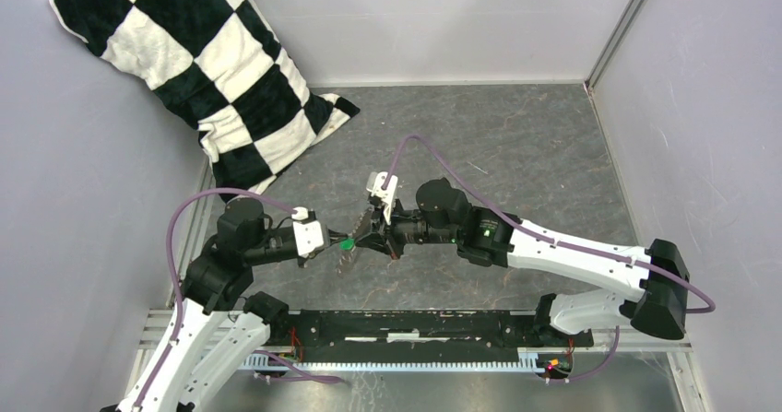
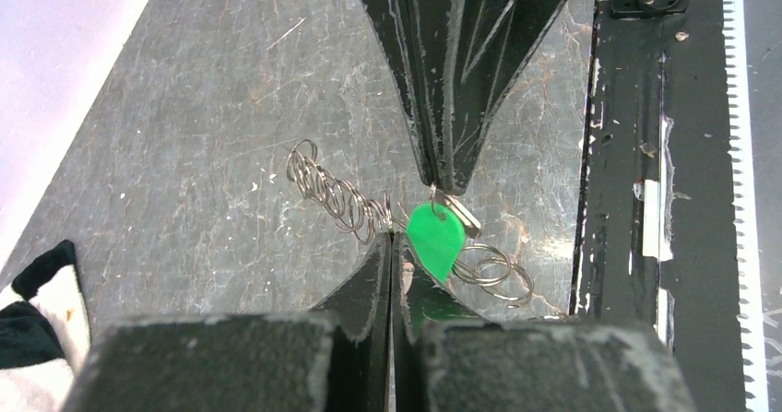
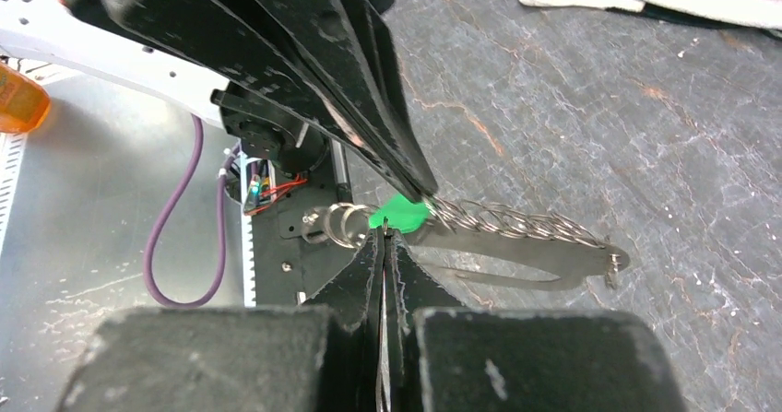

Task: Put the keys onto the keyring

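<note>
Mid-table, the left gripper's (image 2: 392, 241) fingers clamp the keyring (image 2: 337, 195) coil, and just right of it the right gripper's (image 3: 383, 237) fingers pinch the green key (image 2: 435, 237). With 2 grips this close, a stray pull could twist the key free.

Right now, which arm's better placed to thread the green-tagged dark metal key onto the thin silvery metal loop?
Right, probably. The right gripper looks shut on the green-tagged key; the left gripper just steadies the thin silvery loop beside it.

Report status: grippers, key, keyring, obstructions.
Left gripper and right gripper both shut, tips meeting at the green key. Keyring extends sideways from the pinch; threaded or not, cannot tell. Checkered pillow well clear, back left.
</note>
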Tool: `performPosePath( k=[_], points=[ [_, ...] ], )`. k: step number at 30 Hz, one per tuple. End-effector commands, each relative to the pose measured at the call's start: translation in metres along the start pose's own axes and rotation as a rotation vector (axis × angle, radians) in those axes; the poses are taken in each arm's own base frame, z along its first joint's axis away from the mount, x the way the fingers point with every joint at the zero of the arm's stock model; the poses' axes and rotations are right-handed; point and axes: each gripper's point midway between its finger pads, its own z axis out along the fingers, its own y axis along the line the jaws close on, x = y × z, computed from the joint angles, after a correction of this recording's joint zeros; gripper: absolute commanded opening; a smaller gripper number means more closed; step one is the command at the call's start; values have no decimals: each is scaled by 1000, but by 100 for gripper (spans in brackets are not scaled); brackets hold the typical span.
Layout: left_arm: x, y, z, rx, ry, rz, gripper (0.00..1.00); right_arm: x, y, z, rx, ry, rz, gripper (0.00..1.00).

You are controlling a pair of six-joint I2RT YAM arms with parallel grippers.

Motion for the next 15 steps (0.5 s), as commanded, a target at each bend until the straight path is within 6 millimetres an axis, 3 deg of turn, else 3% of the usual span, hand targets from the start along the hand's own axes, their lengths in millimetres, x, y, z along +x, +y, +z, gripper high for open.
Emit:
performPosePath(
  k=[1, 8, 11, 15],
  points=[
    [-15, 1, -2, -7, -55, 10, 2, -5, -8, -7, 8, -62, -9, 1],
    [-16, 8, -2, -45, -58, 20, 2, -16, -10, -31, -46, -188, 40, 1],
    [-8, 7, 0, -47, -45, 31, 2, -34, -5, -49, -112, -280, 71, 1],
    [6, 6, 1, -50, -26, 104, 2, -36, 1, -62, -160, -293, 88, 1]
  ],
)
